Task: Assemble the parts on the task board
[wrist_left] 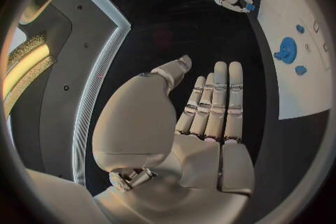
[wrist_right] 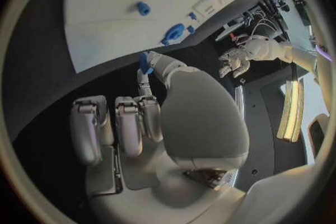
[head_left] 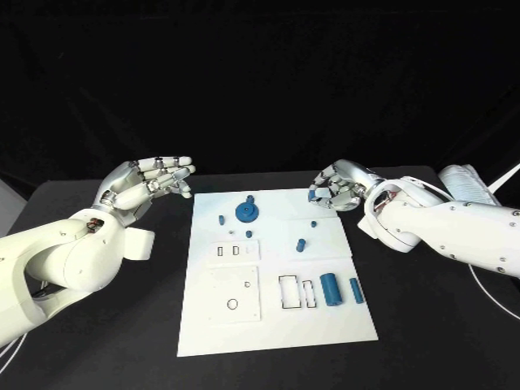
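Two blue cylinders (head_left: pixel 341 290) lie nearest on task board (head_left: pixel 331 325); right hand (head_left: pixel 337 188) pinches small blue part (head_left: pixel 315 195), insertion likely next; left hand (head_left: pixel 151 183) spread, idle.

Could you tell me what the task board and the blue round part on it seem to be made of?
The task board looks like a rigid white plastic or coated plate: flat, matte, with crisp cut-out slots. The blue round part looks like moulded or printed plastic: uniform blue, dull, no metallic shine. Neither can be confirmed from looks alone.
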